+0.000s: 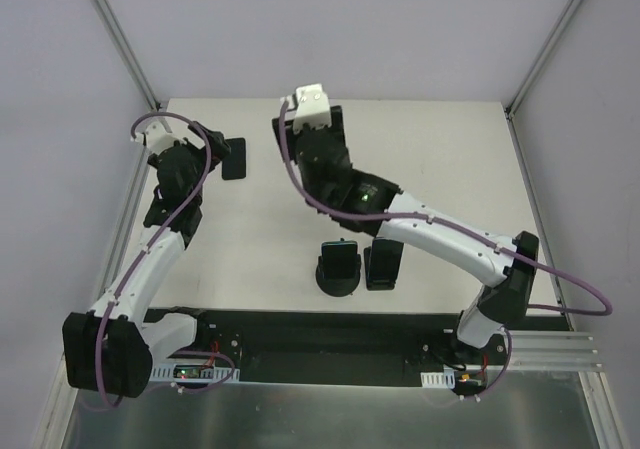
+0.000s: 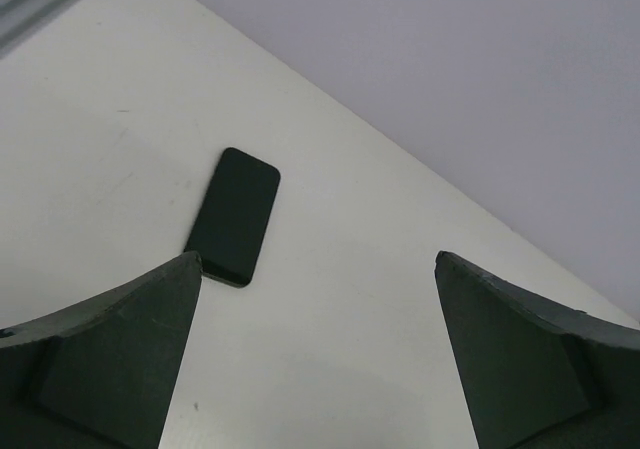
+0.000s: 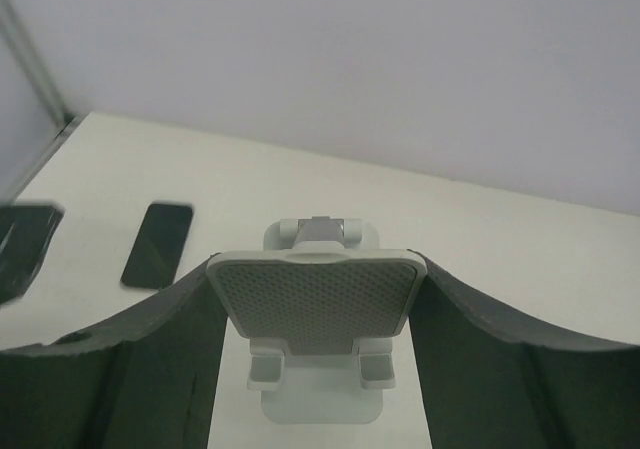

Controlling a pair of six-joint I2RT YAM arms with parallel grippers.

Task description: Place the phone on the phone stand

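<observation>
The phone (image 1: 234, 159), a slim black slab with rounded corners, lies flat on the table (image 1: 440, 169) at its far left. The phone stand (image 3: 312, 309), white with a grey dimpled backrest, hangs in the air at far centre, pinched between the right claw (image 3: 312, 265) fingers.

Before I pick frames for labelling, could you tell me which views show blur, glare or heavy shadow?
Top external: even soft light, faint shadows, no glare. Left wrist: the phone is sharp; the left claw shows dark, featureless fingers. Right wrist: the phone stand is crisp, the phone softer, a dark shape at the left edge blurred.
</observation>
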